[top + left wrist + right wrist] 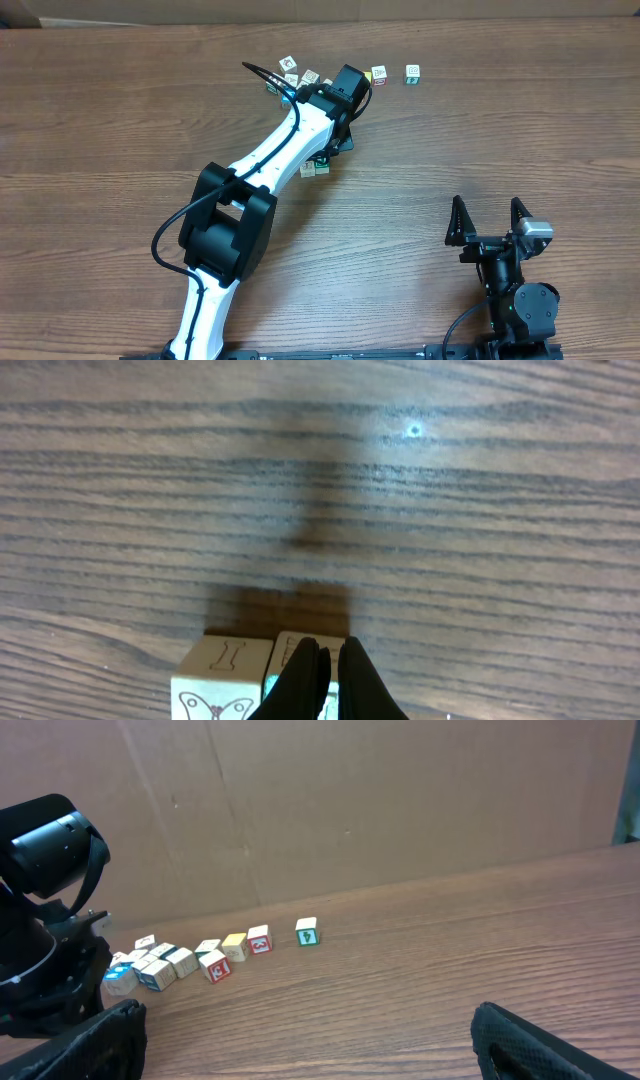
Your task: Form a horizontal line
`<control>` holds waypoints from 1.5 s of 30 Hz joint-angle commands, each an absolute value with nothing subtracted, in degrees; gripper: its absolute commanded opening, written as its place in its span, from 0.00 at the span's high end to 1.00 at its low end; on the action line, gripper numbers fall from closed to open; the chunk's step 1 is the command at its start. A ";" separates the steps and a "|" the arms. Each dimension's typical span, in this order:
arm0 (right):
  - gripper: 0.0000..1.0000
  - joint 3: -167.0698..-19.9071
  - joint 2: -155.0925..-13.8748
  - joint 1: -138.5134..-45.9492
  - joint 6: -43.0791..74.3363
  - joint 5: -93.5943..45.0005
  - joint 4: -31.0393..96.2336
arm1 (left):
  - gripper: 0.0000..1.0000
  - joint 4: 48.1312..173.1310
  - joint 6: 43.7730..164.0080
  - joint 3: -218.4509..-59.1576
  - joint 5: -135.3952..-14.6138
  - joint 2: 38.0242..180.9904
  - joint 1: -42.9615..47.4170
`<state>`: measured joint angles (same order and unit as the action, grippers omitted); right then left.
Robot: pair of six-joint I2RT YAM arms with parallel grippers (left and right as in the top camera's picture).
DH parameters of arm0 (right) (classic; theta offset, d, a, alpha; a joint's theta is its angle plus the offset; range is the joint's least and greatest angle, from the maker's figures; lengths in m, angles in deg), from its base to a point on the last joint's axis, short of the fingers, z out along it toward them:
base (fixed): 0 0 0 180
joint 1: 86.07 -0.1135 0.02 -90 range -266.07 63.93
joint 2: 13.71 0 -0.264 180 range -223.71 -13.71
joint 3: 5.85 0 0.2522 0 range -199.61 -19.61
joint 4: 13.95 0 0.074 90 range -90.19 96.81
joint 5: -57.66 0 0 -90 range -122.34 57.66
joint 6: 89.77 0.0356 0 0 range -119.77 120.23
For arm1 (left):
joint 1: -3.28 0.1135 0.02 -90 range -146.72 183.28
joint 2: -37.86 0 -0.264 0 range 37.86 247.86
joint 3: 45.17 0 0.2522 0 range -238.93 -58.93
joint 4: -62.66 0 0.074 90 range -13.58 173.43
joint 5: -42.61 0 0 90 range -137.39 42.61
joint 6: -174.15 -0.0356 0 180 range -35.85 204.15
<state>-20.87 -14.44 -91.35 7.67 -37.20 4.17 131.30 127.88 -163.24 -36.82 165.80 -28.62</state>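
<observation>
Small picture cubes lie at the table's far side. A loose cluster sits left of my left arm. To its right, a red-faced cube and a green-faced cube lie level with each other, a gap apart. My left gripper is shut, holding nothing, with its tips against the top of a teal-sided cube. A butterfly cube touches that cube's left side. In the overhead view this pair peeks out beside the arm. My right gripper stands open near the front, far from the cubes.
A brown cardboard wall rises behind the table. In the right wrist view the left arm's black wrist stands at the left, with the cubes strung out to its right. Bare wood lies between the right gripper and the cubes.
</observation>
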 commanded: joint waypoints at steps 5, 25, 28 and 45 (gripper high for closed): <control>0.00 -20.06 -13.87 -91.19 7.45 -37.14 3.95 | 0.96 132.35 127.53 -162.80 -38.04 166.76 -28.58; 0.00 -20.06 -13.87 -91.19 7.43 -37.14 3.95 | 0.96 132.19 127.90 -162.80 -34.35 166.98 -28.73; 0.00 -20.06 -13.87 -91.19 7.43 -37.14 3.95 | 0.96 132.24 127.90 -162.80 -34.35 166.98 -28.73; 0.00 -20.06 -13.87 -91.19 7.43 -37.14 3.95 | 0.96 130.95 127.40 -162.78 -30.22 166.98 -28.73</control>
